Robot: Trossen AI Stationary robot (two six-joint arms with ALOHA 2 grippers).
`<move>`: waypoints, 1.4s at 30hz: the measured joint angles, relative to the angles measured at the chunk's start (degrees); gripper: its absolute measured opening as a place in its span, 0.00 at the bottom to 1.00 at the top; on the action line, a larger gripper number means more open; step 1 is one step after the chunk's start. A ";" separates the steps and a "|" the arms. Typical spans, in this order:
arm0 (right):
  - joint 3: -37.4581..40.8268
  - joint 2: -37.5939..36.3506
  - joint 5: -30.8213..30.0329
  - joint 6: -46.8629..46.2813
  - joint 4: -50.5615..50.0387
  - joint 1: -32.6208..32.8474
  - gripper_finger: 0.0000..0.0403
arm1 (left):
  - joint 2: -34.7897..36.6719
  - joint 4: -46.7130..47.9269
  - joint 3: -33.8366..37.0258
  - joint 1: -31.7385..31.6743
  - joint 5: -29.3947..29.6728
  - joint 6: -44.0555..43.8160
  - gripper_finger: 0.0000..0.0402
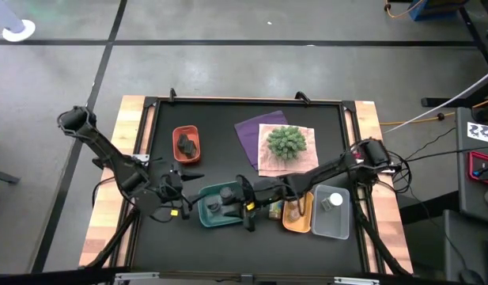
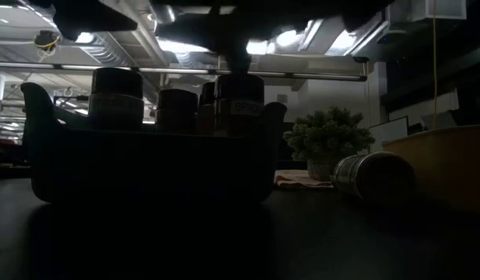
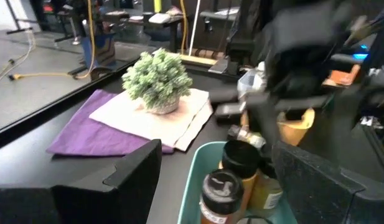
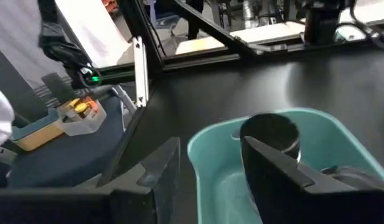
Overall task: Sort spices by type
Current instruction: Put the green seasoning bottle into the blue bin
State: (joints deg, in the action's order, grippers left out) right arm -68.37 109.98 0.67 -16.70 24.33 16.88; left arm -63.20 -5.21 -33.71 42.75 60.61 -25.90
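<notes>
While the right gripper (image 4: 207, 171), fingers parted, is empty above the jars in the teal tray (image 4: 207, 149), moving away seems next.

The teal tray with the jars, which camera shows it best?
The high view: the whole teal tray shows, with its jars, under the right pincer. The low view gives a dark side silhouette; each wrist view shows only part of it.

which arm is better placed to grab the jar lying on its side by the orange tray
Likely the right. Its gripper sits at the teal tray, next to the lying jar beside the orange tray. The left gripper is across the teal tray, farther off.
</notes>
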 joint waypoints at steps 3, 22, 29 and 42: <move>-0.01 -3.77 -0.52 -0.64 -4.84 0.02 0.43 | 0.00 2.65 0.00 -0.46 0.01 -2.19 0.71; -0.04 -19.19 -9.36 -49.85 -54.80 0.07 0.43 | -0.02 9.94 0.00 -0.56 -2.16 -5.89 0.71; -0.04 -19.04 -5.48 -60.35 -62.17 0.04 0.43 | -0.02 10.90 -0.01 -0.56 -3.16 -5.98 0.71; -0.04 -19.02 -1.09 -68.34 -68.91 0.04 0.43 | -0.02 10.90 -0.02 -0.56 -3.23 -5.63 0.71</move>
State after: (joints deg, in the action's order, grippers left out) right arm -68.40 90.96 -0.43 -85.05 -44.59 16.93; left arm -63.22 5.69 -33.74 42.19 57.39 -31.54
